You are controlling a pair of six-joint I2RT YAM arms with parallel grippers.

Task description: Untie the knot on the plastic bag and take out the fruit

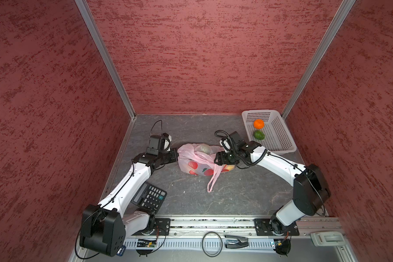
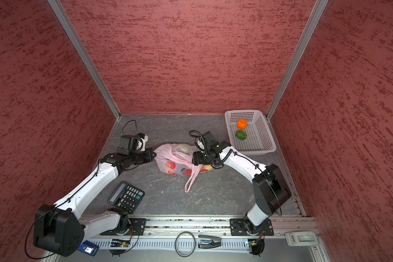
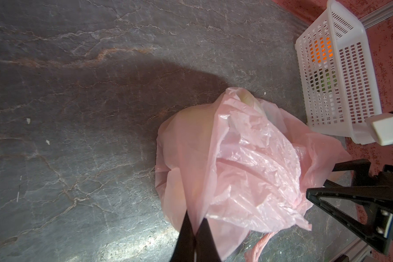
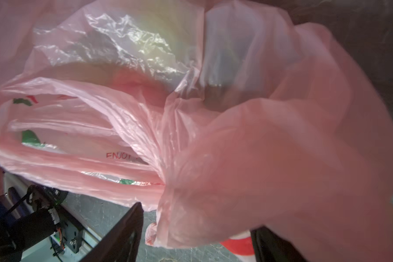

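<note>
Left wrist, left jaws pinching plastic bag (image 3: 236, 158) edge, right jaws apart astride film, bare table (image 3: 77, 113) beside

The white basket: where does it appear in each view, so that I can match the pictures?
Top view: white basket at the right rear, by the corner post.
Top view: basket again at the right rear.
Left wrist: basket beyond the plastic bag, side wall towards the camera.
Right wrist: not in it; the bag fills the picture.
Shared landmark: the pink plastic bag.
</note>
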